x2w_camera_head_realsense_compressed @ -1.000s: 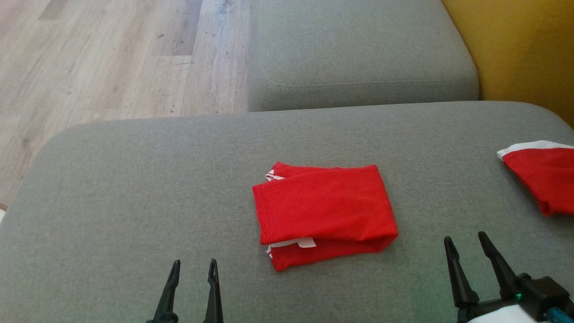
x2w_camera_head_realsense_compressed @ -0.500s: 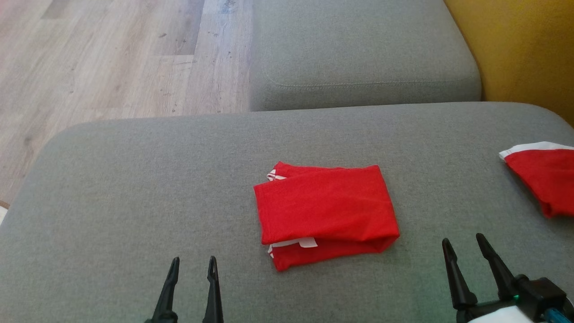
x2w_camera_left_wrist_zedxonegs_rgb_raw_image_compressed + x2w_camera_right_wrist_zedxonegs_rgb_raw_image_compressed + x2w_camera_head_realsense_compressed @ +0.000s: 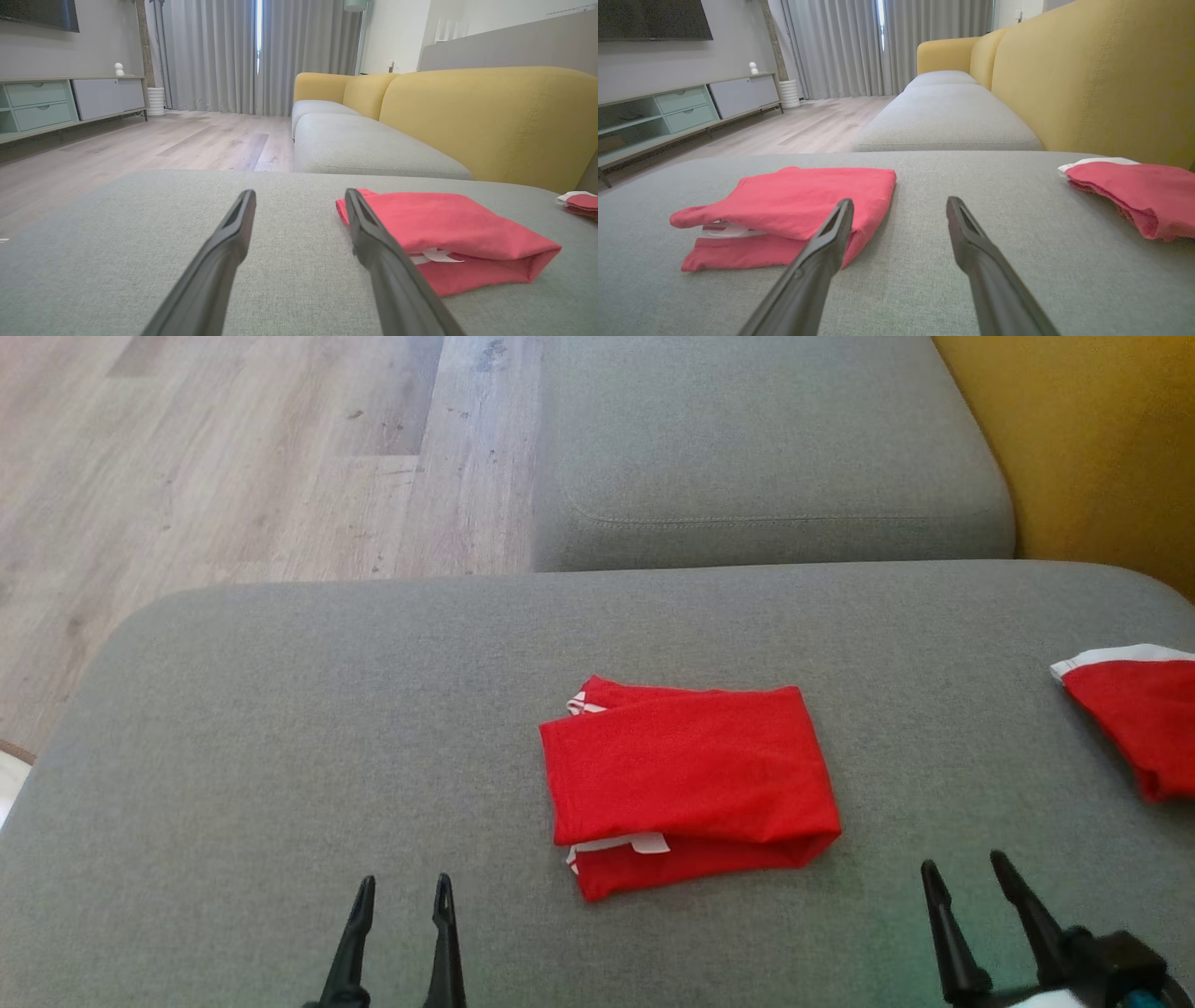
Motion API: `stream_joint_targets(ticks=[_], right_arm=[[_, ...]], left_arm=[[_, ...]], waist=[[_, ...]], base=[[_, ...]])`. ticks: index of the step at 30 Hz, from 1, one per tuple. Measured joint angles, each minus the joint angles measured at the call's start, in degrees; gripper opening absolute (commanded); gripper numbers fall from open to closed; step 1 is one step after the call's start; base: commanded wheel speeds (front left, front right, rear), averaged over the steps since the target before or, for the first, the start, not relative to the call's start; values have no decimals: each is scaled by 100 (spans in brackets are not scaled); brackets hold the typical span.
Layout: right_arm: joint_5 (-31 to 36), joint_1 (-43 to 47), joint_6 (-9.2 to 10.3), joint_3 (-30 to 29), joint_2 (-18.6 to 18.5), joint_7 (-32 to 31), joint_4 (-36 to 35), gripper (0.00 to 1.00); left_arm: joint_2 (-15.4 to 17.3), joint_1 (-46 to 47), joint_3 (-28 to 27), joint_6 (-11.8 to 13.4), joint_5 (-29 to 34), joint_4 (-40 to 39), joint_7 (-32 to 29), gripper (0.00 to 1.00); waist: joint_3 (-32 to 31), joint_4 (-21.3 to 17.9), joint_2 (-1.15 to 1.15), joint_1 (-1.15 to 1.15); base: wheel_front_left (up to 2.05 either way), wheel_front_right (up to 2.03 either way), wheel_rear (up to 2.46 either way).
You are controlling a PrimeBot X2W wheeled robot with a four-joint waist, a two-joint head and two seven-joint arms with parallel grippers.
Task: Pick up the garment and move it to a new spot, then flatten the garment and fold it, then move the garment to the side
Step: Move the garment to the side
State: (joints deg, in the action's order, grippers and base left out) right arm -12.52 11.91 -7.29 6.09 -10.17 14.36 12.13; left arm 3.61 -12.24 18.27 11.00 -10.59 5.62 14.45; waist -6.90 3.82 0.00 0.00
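Observation:
A red garment (image 3: 686, 775) lies folded into a rectangle in the middle of the grey seat cushion (image 3: 280, 709), with white trim and a label showing at its near left corner. My left gripper (image 3: 403, 879) stands open near the cushion's front edge, short of the garment and to its left. My right gripper (image 3: 962, 861) is open too, short of the garment's right end. The left wrist view has the garment (image 3: 448, 228) just right of the open left gripper (image 3: 300, 192). In the right wrist view the garment (image 3: 803, 200) lies left of the open right gripper (image 3: 900, 200). Neither gripper touches the cloth.
A second red piece with a white edge (image 3: 1134, 709) lies at the cushion's right border, also seen in the right wrist view (image 3: 1134, 186). Behind is another grey seat cushion (image 3: 766, 448) and the yellow backrest (image 3: 1102, 457). Wooden floor (image 3: 233, 457) lies beyond the left edge.
The head view has shifted a little, so everything sits slightly lower and to the right. The right gripper has sunk somewhat toward the bottom edge. The garment lies as before.

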Motion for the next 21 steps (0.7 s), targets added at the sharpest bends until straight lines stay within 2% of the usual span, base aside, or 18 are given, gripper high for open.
stream_joint_targets(ticks=[10,16,21], right_arm=[[-124,-286,0,-68,253,0,1115,100],[-360,-972,0,-114,287,-141,1796,100],[-676,-1754,0,-135,289,-503,2480,100]], left_arm=[[-3,8,12,-201,-13,375,-1,100],[-3,14,21,-278,58,443,-1,100],[-3,82,65,-300,157,453,-1,100]], waist=[[-54,220,0,0],[-27,423,0,0],[63,611,0,0]], base=[[0,0,0],[0,0,0],[0,0,0]])
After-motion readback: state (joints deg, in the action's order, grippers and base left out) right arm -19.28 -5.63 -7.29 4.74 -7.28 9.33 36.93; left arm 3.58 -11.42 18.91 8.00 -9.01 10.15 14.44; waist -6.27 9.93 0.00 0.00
